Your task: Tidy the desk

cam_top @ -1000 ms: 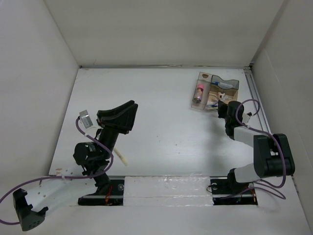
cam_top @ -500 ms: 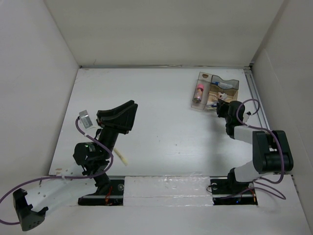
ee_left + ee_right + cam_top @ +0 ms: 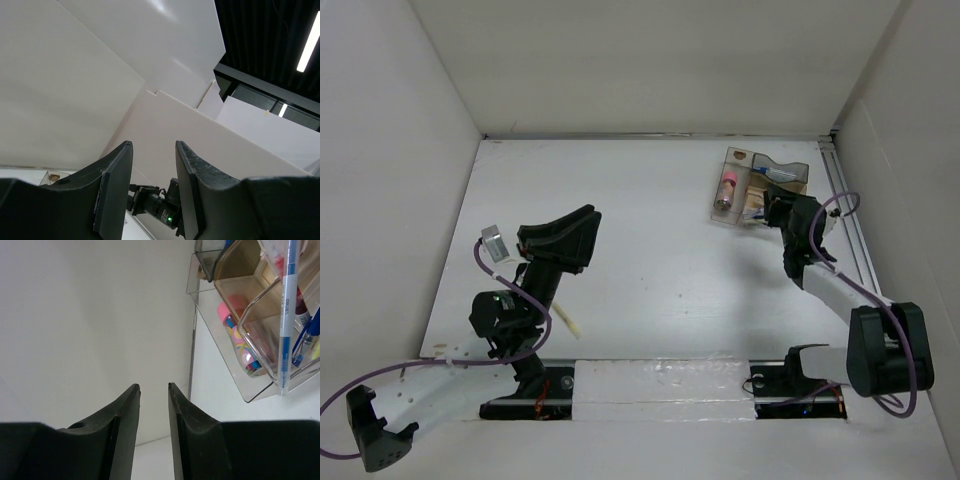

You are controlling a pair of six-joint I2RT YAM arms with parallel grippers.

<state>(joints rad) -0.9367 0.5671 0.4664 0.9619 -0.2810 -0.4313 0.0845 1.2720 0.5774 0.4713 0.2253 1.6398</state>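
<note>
Top external view: the one large flat white matte desk lies between white wall panels, with a metal rail along its right edge. One clear plastic compartment tray sits at the far right, holding one pink tube and blue pens. Of the two grippers, the right gripper is beside the tray and the left gripper is raised; both have their fingers slightly parted and hold nothing.

Soft, even light falls from above on the white desk. The overhead view is sharp, its shadows faint and blurred, the side walls a little greyer. The left wrist view looks up at a dark ceiling where a strip light glares. In the bright right wrist view the clear tray shows pale glints, and the near fingers are dark and soft.
</note>
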